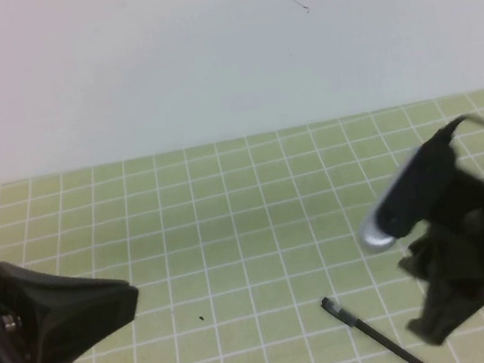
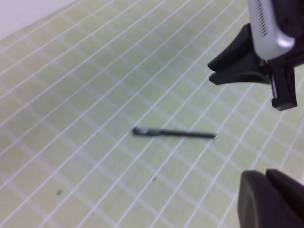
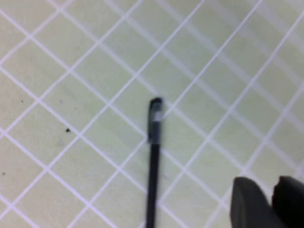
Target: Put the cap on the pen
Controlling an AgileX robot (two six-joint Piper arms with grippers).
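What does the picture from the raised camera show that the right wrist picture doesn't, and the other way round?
Only the high view shows both arms at once: the left gripper low at the left edge, the right gripper hanging beside the pen, and the pale wall behind. Only the right wrist view shows the pen's pale band near its end up close. Both show the black pen lying flat on the green grid mat, untouched, with its cap on one end.

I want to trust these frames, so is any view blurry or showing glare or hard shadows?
High view: even light, no glare; the pen runs off the bottom edge, right gripper beside it. Left wrist view: pen soft, left gripper blurred in the corner. Right wrist view: soft focus, faint shadow by the pen.
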